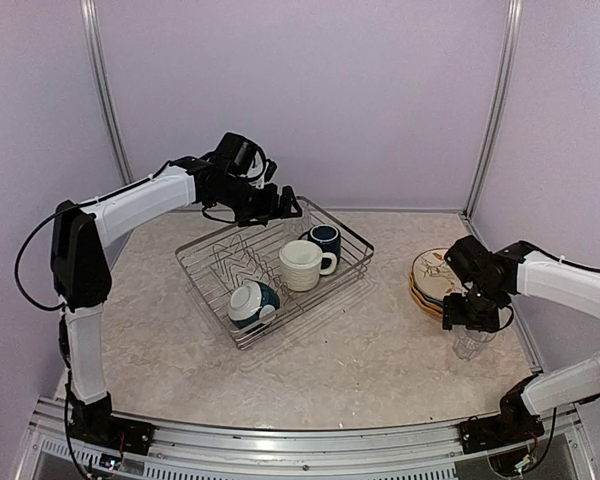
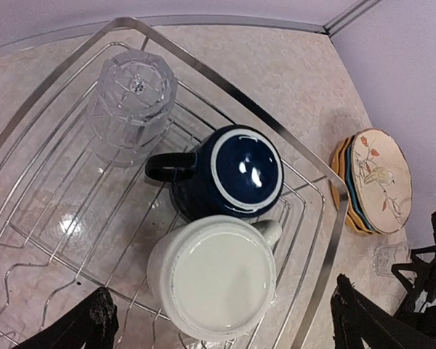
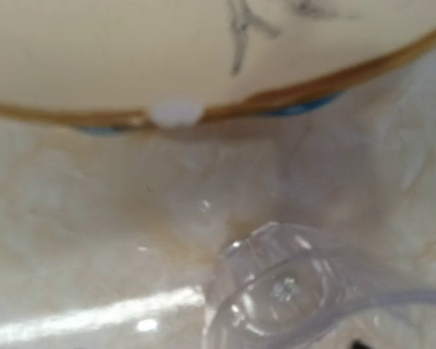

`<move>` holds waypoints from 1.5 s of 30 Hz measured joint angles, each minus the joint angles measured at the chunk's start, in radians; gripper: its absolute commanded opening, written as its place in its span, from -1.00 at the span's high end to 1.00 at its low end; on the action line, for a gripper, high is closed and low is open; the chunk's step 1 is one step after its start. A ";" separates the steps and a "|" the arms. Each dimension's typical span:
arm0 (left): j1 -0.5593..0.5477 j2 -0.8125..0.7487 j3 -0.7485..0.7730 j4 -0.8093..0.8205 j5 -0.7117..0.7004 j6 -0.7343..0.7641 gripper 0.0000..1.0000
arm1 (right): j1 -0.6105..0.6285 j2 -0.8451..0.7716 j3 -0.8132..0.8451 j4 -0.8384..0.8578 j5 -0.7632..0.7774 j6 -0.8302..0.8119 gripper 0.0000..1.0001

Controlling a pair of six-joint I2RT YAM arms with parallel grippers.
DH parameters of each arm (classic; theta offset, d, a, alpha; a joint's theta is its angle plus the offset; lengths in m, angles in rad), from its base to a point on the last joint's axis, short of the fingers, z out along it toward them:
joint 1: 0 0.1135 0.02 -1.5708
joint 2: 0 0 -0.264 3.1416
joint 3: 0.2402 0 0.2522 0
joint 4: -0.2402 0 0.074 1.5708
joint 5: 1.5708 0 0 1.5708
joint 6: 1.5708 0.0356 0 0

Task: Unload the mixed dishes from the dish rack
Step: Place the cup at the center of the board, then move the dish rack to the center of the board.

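Observation:
The dish rack (image 1: 352,262) holds a cream mug (image 1: 302,265), a navy mug (image 1: 325,238) and a teal-and-white bowl (image 1: 252,303). My left gripper (image 1: 280,206) hovers over the rack's back edge. In the left wrist view it (image 2: 221,291) is open, with both fingers wide of the upturned cream mug (image 2: 214,283). Beyond that mug are the navy mug (image 2: 232,171) and a clear glass (image 2: 131,105). My right gripper (image 1: 472,315) is open just above another clear glass (image 1: 472,345) standing on the table. No finger shows on that glass (image 3: 298,291).
A stack of plates (image 1: 435,275), topped by the cream bird-pattern plate (image 3: 203,51), sits on the table right beside the right gripper. Upright wire dividers (image 1: 235,255) fill the rack's left half. Purple walls close in behind and to the right.

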 measured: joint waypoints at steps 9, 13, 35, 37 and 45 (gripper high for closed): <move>0.046 0.280 0.399 -0.126 -0.082 0.080 -0.96 | 0.000 -0.180 0.130 0.001 -0.010 -0.094 -0.92; 0.046 0.386 0.533 -0.170 -0.095 0.132 -0.98 | 0.000 -0.228 0.149 0.019 -0.014 -0.124 -0.95; 0.093 0.439 0.499 -0.225 0.053 0.217 -0.91 | 0.055 0.031 0.352 0.240 -0.191 -0.256 -0.96; 0.086 0.401 0.419 -0.229 0.078 0.216 -0.90 | 0.080 0.088 0.385 0.273 -0.214 -0.270 -0.96; 0.032 0.209 0.231 -0.244 0.106 0.216 -0.90 | 0.103 0.327 0.493 0.391 -0.229 -0.301 -0.94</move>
